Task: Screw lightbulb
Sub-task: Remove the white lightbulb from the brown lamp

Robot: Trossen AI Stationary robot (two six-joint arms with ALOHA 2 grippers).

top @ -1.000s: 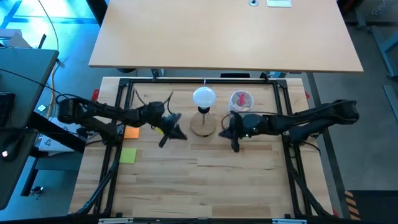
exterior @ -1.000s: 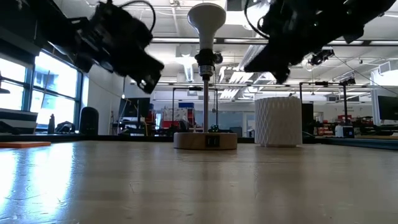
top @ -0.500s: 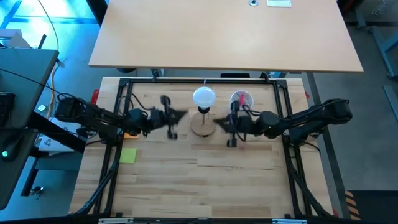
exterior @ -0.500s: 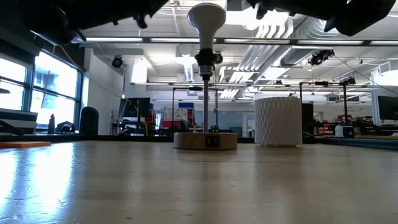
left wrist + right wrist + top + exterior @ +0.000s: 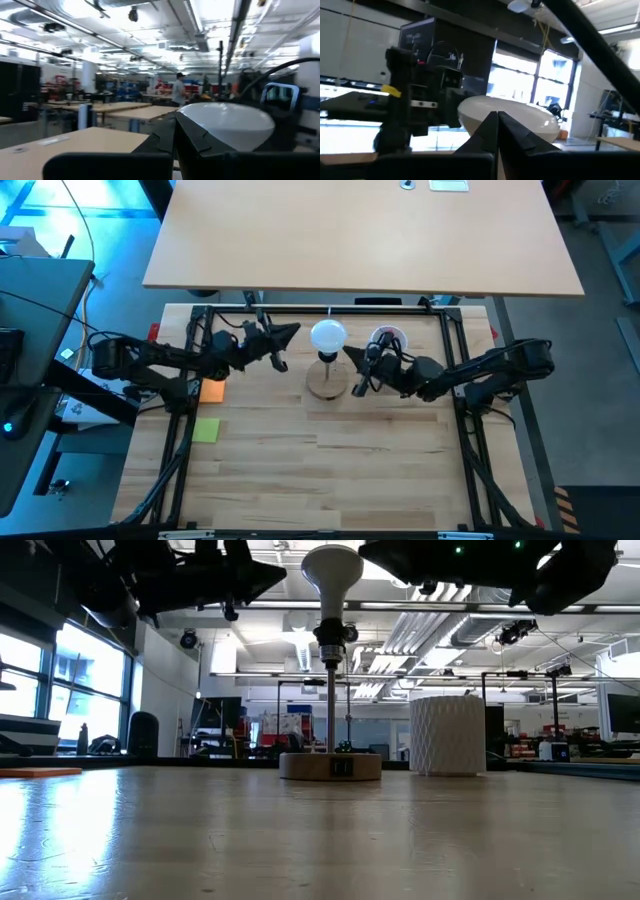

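Observation:
The white frosted lightbulb [image 5: 328, 336] [image 5: 332, 565] sits upright in the black socket stem [image 5: 330, 650] of a round wooden disc [image 5: 325, 383]. My left gripper [image 5: 292, 331] [image 5: 278, 572] is shut, just left of the bulb at its height, pointing at it. My right gripper [image 5: 348, 352] [image 5: 366, 552] is also shut, just right of the bulb and pointing at it. In each wrist view the bulb [image 5: 227, 125] [image 5: 510, 117] lies right behind the shut fingertips [image 5: 175, 135] [image 5: 496, 125]. Neither gripper visibly touches it.
A white ribbed cup [image 5: 388, 340] [image 5: 447, 735] holding a red item stands just right of the disc, under my right arm. An orange pad [image 5: 212, 390] and a green note [image 5: 206, 430] lie at the left. A black frame [image 5: 330, 308] borders the table.
Both grippers have risen and tipped up from pointing down at the table to roughly level. They have swung toward the far edge and now point at the bulb from either side. Both stayed shut. The bulb and its stand have not moved.

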